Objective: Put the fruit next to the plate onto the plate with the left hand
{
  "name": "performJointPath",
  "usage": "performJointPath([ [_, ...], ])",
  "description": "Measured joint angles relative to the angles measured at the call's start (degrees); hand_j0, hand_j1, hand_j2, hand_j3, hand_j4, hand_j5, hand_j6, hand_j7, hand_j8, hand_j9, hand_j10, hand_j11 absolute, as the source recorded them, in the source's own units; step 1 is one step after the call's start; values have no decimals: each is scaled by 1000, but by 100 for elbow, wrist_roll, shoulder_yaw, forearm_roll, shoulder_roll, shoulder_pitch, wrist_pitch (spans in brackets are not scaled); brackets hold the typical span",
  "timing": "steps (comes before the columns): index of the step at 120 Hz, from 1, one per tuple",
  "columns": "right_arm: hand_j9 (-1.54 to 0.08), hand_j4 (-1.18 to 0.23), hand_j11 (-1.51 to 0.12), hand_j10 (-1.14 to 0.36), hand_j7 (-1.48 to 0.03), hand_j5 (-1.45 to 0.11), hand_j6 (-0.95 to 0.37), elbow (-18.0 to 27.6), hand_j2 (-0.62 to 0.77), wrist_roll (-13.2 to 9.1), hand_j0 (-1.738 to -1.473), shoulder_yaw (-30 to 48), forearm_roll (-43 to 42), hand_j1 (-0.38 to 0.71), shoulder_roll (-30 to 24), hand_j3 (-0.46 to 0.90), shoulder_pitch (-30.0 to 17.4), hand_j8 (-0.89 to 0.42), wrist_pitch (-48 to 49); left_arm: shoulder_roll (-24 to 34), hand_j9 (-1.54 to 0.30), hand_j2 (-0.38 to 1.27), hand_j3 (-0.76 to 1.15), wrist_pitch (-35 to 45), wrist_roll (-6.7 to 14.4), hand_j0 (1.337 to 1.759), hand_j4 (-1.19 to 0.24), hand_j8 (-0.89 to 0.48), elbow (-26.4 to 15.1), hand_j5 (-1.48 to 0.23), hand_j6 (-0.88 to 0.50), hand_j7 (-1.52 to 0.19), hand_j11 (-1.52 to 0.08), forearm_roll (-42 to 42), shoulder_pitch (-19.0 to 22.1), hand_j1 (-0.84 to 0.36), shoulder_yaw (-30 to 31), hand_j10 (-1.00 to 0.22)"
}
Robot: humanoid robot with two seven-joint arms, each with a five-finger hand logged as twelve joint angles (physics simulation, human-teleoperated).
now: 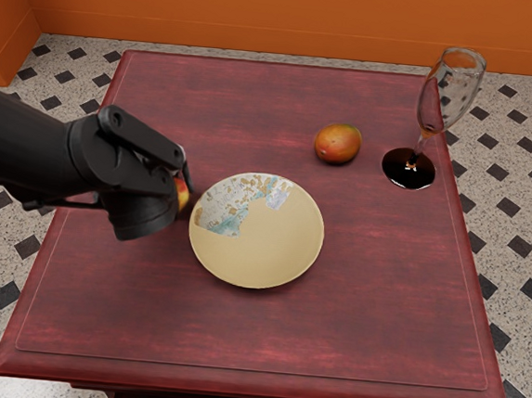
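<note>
My left hand (145, 198) comes in from the left edge on a black arm and sits just left of the plate (270, 255). The plate is round and tan, with a worn blue and white patch at its upper left. Under the hand, only a red and yellow sliver of a small fruit (183, 192) shows, right beside the plate's left rim. The back of the hand hides the rest of the fruit, and whether it is lifted cannot be told. A second fruit, a red-orange mango (338, 143), lies on the table (236, 327) further back, apart from the plate.
A wine glass (439, 102) with a dark base stands tilted at the back right, close to the mango. The dark red table has raised edges, with a checkered floor around it.
</note>
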Motion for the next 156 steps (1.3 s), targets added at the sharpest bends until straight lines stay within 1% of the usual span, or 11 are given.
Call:
performJointPath([
  [1,-29,-22,-29,-22,-29,-29,-22,0,-5,0,-1658,0,0,-322,0,0,0,-22,0,0,-920,256,0,-1,1,1653,-660,-328,-4,-941,-333,-923,-923,-19,-26,-290,3,-558],
  [10,-29,-22,-29,-22,-29,-29,-22,0,-5,0,-1658,0,0,-322,0,0,1,-22,0,0,-930,226,0,-2,4,1653,-663,-330,-50,-953,-329,-931,-933,-106,-236,-301,23,-550],
  [17,-29,-22,-29,-22,-29,-29,-22,0,-5,0,-1658,0,0,-322,0,0,0,-22,0,0,-935,251,0,-3,17,1653,-661,-317,-97,-964,-322,-937,-937,-176,-371,-294,48,-548],
  [18,-29,-22,-29,-22,-29,-29,-22,0,-5,0,-1658,0,0,-322,0,0,0,-22,0,0,-936,232,0,-3,19,1653,-662,-322,-102,-964,-322,-938,-938,-180,-389,-298,51,-548],
  [33,-29,-22,-29,-22,-29,-29,-22,0,-5,0,-1658,0,0,-322,0,0,1,-22,0,0,-940,239,0,-4,40,1653,-660,-318,-152,-974,-318,-942,-942,-234,-711,-302,110,-542],
  [54,-29,-22,-29,-22,-29,-29,-22,0,-5,0,-1658,0,0,-322,0,0,3,-22,0,0,-944,232,0,-2,52,1652,-662,-316,-169,-977,-317,-949,-945,-248,-926,-297,150,-545],
  [68,-29,-22,-29,-22,-29,-29,-22,0,-5,0,-1658,0,0,-322,0,0,2,-22,0,0,-946,229,0,0,55,1652,-663,-316,-170,-976,-318,-951,-946,-233,-959,-290,-24,-548],
  [84,-29,-22,-29,-22,-29,-29,-22,0,-5,0,-1658,0,0,-322,0,0,2,-22,0,0,-948,221,0,-6,49,1652,-660,-317,-162,-983,-316,-956,-945,-210,-1030,-289,-446,-550],
  [112,-29,-22,-29,-22,-29,-29,-22,0,-5,0,-1658,0,0,-322,0,0,2,-22,0,0,-944,232,0,-55,40,1653,-652,-315,-168,-989,-314,-955,-939,-203,-957,-289,-1140,-550],
  [125,-29,-22,-29,-22,-29,-29,-22,0,-5,0,-1658,0,0,-322,0,0,1,-22,0,0,-940,236,0,-133,43,1653,-647,-315,-173,-993,-314,-954,-935,-208,-955,-293,-1332,-550],
  [156,-29,-22,-29,-22,-29,-29,-22,0,-5,0,-1658,0,0,-322,0,0,1,-22,0,0,-939,215,0,-169,47,1652,-656,-324,-173,-975,-326,-949,-937,-192,-913,-282,-1575,-554],
])
